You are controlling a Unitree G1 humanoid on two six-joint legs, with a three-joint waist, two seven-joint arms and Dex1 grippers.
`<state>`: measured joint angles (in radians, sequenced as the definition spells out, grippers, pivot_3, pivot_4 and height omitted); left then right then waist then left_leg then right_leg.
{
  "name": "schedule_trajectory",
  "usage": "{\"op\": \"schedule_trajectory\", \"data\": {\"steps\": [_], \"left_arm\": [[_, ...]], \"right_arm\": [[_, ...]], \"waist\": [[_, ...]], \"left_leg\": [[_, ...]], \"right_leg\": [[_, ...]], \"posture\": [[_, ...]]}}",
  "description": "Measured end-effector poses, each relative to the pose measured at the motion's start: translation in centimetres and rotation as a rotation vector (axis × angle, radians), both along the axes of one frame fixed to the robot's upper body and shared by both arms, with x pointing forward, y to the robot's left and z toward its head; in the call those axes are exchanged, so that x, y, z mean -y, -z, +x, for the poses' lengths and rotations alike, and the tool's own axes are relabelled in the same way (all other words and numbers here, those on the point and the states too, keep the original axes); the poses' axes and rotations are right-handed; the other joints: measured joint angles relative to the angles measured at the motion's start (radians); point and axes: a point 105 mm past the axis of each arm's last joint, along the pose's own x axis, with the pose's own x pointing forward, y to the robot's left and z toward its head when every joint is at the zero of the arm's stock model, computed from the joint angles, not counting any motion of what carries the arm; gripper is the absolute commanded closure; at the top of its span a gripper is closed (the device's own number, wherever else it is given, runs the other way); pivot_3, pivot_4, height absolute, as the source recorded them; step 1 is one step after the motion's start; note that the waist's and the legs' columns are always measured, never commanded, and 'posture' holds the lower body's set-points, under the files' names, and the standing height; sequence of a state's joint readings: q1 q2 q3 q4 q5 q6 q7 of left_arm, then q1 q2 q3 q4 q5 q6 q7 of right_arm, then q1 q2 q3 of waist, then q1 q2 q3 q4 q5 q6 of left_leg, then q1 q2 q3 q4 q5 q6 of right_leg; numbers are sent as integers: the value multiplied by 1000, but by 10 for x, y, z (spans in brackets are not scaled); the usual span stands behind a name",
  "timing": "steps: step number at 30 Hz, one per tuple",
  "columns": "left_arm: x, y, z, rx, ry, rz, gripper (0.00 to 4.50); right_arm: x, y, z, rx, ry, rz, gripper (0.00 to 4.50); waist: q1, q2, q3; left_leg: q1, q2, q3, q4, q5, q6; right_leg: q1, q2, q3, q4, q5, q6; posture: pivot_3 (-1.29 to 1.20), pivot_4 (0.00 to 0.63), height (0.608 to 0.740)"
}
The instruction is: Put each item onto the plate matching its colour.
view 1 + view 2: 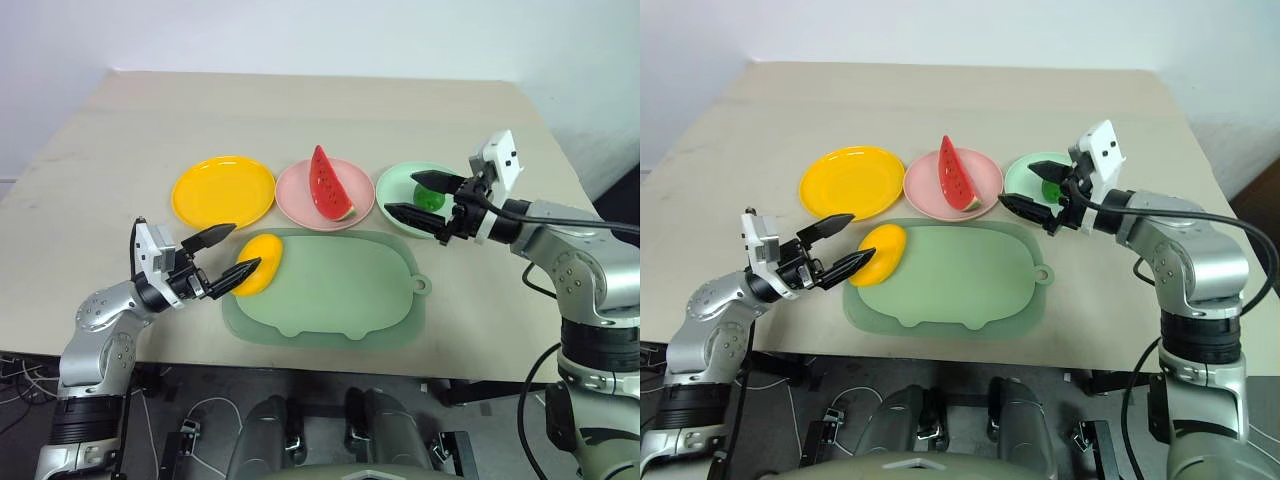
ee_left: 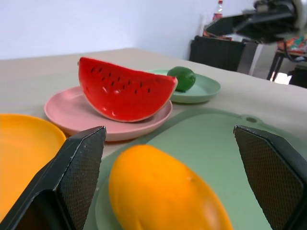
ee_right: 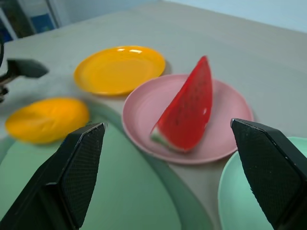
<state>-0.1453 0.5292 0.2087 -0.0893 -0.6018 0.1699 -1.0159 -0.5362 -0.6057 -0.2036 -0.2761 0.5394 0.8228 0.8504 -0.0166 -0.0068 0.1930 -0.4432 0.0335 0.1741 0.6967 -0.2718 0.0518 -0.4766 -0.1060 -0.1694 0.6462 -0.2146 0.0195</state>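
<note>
While the mango point(image 1: 259, 264) lies on the far left corner of the pale green mat point(image 1: 340, 295), our left gripper point(image 1: 224, 254) sits spread wide right at it, one black finger above its near end and the other clear of its side, nothing clamped (from the left wrist we see the yellow fruit sitting squarely between the two pads). Just beyond it waits the yellow plate point(image 1: 222, 190), bare. Next along, the watermelon wedge point(image 1: 328, 184) stands on its rind on the pink plate point(image 1: 300, 195). Over on our right, the small green ball point(image 1: 431, 196) rests on the mint green plate point(image 1: 398, 184), and our right gripper point(image 1: 428, 198) hangs above that plate's near edge, fingers wide apart and empty, the ball showing between them but untouched
</note>
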Motion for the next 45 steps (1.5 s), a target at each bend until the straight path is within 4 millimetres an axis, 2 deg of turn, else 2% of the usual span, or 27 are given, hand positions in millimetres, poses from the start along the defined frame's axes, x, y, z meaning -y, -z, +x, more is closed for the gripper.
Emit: {"op": "schedule_trajectory", "data": {"steps": [7,14,22,26,36,42,45], "left_arm": [[8,-7,-4,-47,-56,-2,0],[-3,0,11,-106,-289,52,0],[9,-3,9,-139,-305,36,0],[12,-2,9,-195,-328,26,0],[20,-43,15,-238,-417,155,0],[31,-56,13,-420,-365,233,0],[33,-51,11,-492,-350,245,0]], "right_arm": [[-6,-15,-25,150,-103,75,28],[-22,15,-40,71,-179,20,28],[-25,33,-42,7,-178,-8,28],[-27,34,-41,4,-173,-2,28],[-27,28,-37,25,-167,3,28],[-26,19,-39,39,-199,31,28],[-23,17,-42,40,-218,10,28]], "waist": [[6,0,0],[7,0,0],[7,0,0],[7,0,0],[12,-2,1],[26,-2,1],[28,-2,1]], "left_leg": [[0,0,0,1,2,-3],[0,0,-1,1,-1,2],[0,0,-1,1,1,-2],[0,0,-1,1,1,-2],[0,-1,-2,2,2,-3],[1,-1,-2,2,4,-3],[1,-1,-2,2,4,-3]], "right_leg": [[1,0,0,-1,0,0],[2,0,0,-1,0,0],[2,0,0,-1,0,-1],[2,0,0,-1,0,0],[3,0,0,0,0,0],[4,2,0,1,0,1],[4,2,0,1,0,1]], "posture": [[0,150,696],[0,150,696],[0,150,696],[0,150,696],[0,150,696],[0,150,696],[0,150,696]]}}
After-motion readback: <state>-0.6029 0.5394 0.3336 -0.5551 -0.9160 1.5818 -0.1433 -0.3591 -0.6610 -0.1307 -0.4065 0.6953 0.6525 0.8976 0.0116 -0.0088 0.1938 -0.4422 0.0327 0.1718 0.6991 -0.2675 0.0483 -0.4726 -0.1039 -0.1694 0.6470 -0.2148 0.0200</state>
